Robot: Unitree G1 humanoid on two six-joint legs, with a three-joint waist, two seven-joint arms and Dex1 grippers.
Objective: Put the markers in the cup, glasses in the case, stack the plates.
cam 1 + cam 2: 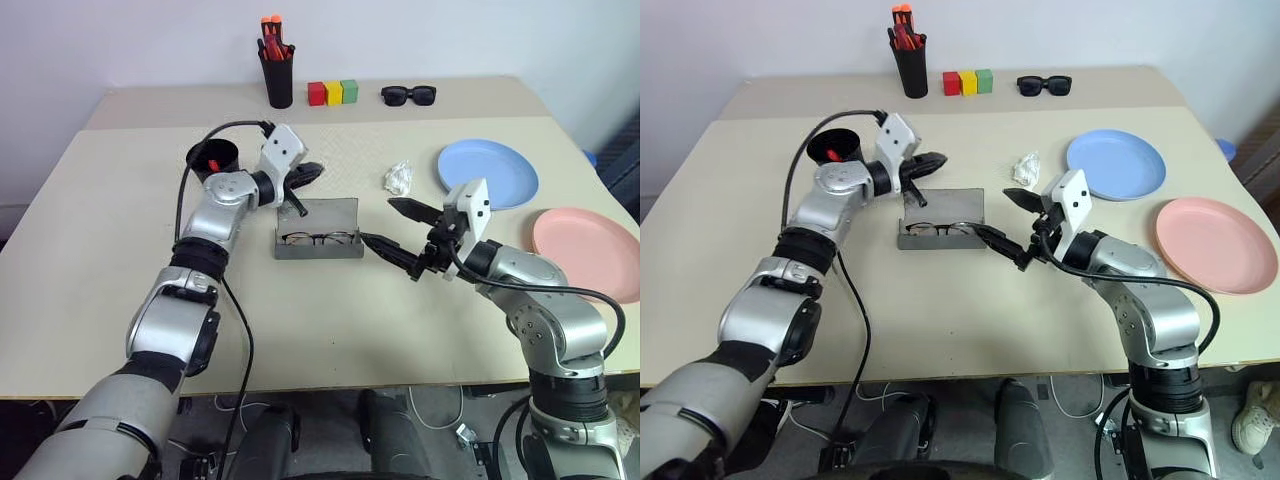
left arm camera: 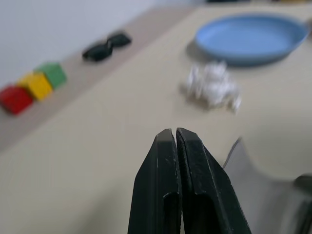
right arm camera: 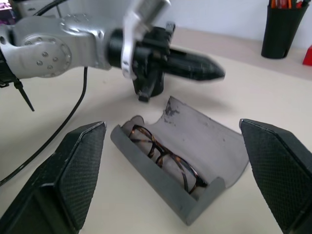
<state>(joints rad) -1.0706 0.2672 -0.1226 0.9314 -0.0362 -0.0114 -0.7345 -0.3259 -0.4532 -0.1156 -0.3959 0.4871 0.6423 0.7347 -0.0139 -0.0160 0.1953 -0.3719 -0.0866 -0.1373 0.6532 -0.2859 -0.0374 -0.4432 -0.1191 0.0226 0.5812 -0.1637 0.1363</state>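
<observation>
Here, from your head cameras, the grey case (image 1: 318,229) lies open mid-desk (image 1: 120,300) with the glasses (image 1: 320,238) resting inside it. Your left gripper (image 1: 308,176) hovers just behind the raised lid, its fingers clenched together on nothing, while your right gripper (image 1: 400,232) sits beside the case's right end with its fingers spread wide. The black cup (image 1: 213,159) stands behind your left arm, something red poking up inside; the blue plate (image 1: 488,172) and the pink plate (image 1: 590,250) lie apart on the right. From your left wrist, the closed fingers (image 2: 168,190) point over the desk toward a crumpled white wad (image 2: 213,87). From your right wrist, the two spread fingers (image 3: 68,175) frame the open case and glasses.
</observation>
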